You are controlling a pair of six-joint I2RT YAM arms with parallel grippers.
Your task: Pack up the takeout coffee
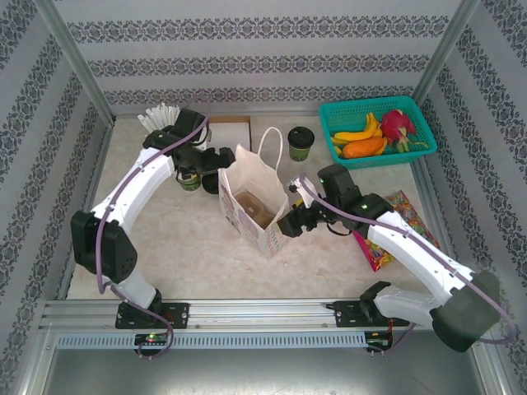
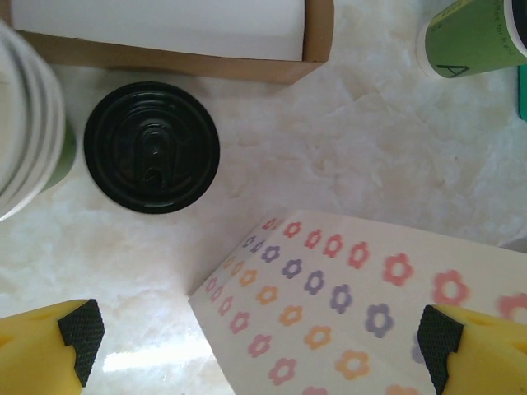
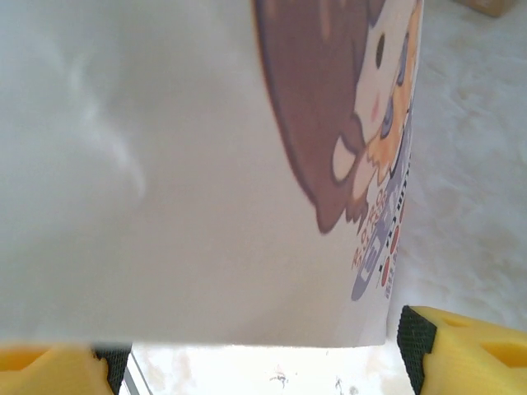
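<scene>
Top camera looks down from behind; close wrist cameras seemingly share the paper bag [image 1: 265,234] [image 2: 329,304] [image 3: 165,206].

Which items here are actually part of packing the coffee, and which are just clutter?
Job:
takeout coffee
paper bag

Clutter:
fruit basket
snack packet
cup of white sticks
cardboard box
stacked cups

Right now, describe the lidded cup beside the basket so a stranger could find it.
Find the teal basket at far right. Just left of it stands the cup. Olive with a black lid, it stands alone; another black lid sits by the left gripper.
</scene>
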